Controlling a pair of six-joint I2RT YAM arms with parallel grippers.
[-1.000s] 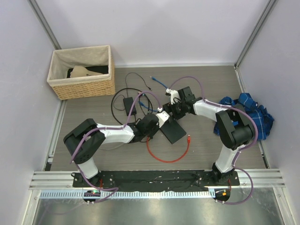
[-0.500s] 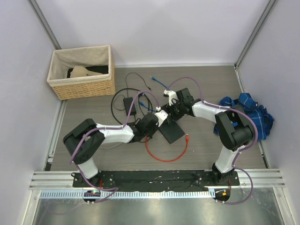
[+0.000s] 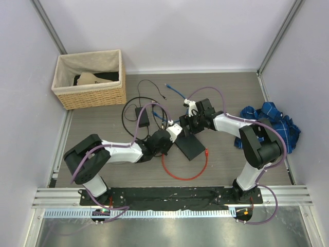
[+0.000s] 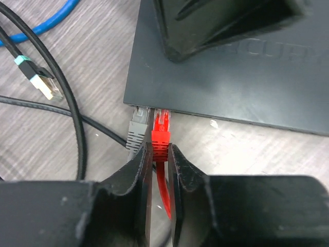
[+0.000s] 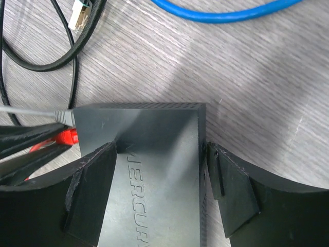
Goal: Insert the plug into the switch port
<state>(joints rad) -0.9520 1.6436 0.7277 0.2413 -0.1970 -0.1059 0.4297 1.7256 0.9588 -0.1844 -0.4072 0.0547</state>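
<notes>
The switch (image 3: 193, 146) (image 4: 231, 77) (image 5: 154, 175) is a flat dark box lying on the floor. The red plug (image 4: 161, 128) (image 5: 67, 137) sits in a port on the switch's edge, beside a grey plug (image 4: 138, 129). My left gripper (image 4: 161, 154) (image 3: 174, 133) is shut on the rear boot of the red plug, a pad against each side. My right gripper (image 5: 160, 149) (image 3: 191, 127) straddles an edge of the switch, one finger on its top face, the other (image 5: 231, 190) against a side wall. The red cable (image 3: 185, 174) loops toward the near side.
A wicker basket (image 3: 90, 77) stands at the far left. A black power brick (image 3: 141, 116) with black cords (image 4: 67, 103) lies left of the switch. A blue cable (image 3: 175, 91) (image 5: 221, 13) lies beyond it. A loose beige plug (image 4: 42, 85) rests nearby. A blue cloth (image 3: 272, 126) is piled at the right.
The switch with both grippers on it has slid slightly toward the near right. The left arm's elbow has swung to the near left.
</notes>
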